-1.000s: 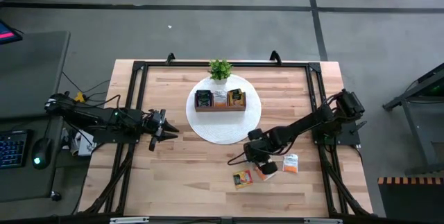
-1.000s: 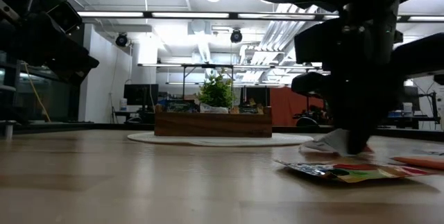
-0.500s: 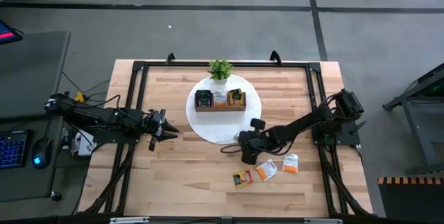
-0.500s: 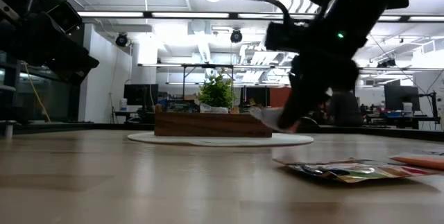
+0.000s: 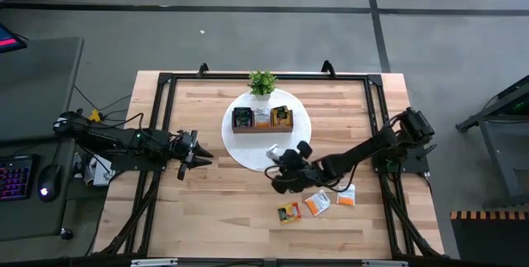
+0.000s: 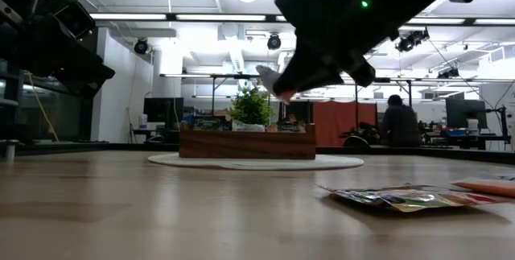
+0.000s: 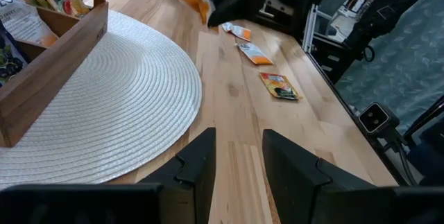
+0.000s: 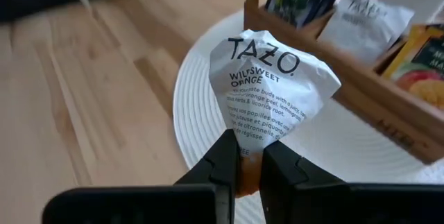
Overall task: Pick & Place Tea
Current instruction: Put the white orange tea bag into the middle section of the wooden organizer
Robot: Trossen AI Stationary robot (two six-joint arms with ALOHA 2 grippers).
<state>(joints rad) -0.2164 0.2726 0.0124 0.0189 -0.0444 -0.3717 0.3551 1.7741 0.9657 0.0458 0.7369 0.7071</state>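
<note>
Above the near right edge of the round white mat (image 5: 248,158), a white sachet (image 8: 274,92) is held aloft by the right gripper (image 8: 243,160), whose fingers are clamped on its lower edge; the packet is seen raised clear of the table in the low view (image 6: 272,80). Just beyond it, on the mat, the wooden tray (image 5: 262,128) is set, with dark, white and orange sachets already standing in its three compartments and a small potted plant (image 5: 262,82) at its far side. Three more sachets (image 5: 316,203) are left lying on the bare wood near the right of the mat. The left gripper (image 5: 192,148) is parked off the mat's left side, its fingers set a little apart on nothing.

A slip is judged the main risk: the sachet is pinched only by a narrow edge and is bulged above the fingers, so it could twist or drop short of the tray. A release over the wrong compartment, or onto the tray's near wall, would leave it lying on the mat instead.
</note>
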